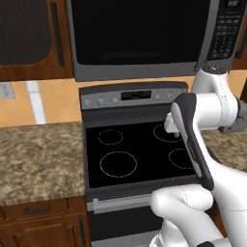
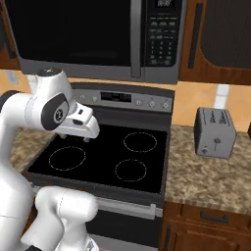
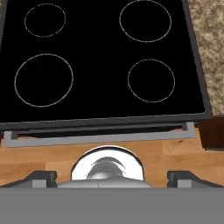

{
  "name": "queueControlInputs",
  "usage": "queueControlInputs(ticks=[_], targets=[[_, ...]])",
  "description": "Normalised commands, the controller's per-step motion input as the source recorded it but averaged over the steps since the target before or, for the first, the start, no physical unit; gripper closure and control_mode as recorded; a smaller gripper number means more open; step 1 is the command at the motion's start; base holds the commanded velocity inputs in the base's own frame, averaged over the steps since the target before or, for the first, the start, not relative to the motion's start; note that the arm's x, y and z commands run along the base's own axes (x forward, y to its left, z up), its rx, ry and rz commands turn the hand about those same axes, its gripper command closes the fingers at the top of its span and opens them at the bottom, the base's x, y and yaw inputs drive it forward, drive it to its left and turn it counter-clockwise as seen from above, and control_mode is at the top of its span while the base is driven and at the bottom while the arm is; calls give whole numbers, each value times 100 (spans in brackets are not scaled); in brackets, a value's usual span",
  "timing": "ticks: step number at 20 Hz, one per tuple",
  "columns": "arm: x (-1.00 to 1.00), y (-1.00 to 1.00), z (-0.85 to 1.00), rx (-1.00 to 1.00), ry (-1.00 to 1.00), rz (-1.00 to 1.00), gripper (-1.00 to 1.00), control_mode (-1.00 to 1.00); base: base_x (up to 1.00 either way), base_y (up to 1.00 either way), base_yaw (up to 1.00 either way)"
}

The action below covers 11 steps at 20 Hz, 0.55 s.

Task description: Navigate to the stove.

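the stove (image 1: 135,154) lies directly beneath and ahead of the gripper (image 3: 112,179), so the base seems parked squarely before it. the gripper hangs over the cooktop with fingers spread and holding nothing, since navigating needs no grasp.

Even, soft rendered light fills all three views, with no clear source. The stove (image 1: 130,154) glass reads flat black without glare, its white rings crisp. Shadows are faint beneath the microwave (image 1: 140,34). Edges look slightly soft and pixelated; the speckled surface (image 1: 38,159) looks grainy.
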Motion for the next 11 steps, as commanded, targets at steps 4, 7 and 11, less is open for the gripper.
queueControlInputs(ticks=[4,7,11], targets=[[0,0,0,0,0,0,-100,100,100,4,0],[0,0,0,0,0,0,-100,100,100,0,0],[0,0,0,0,0,0,-100,100,100,1,19]])
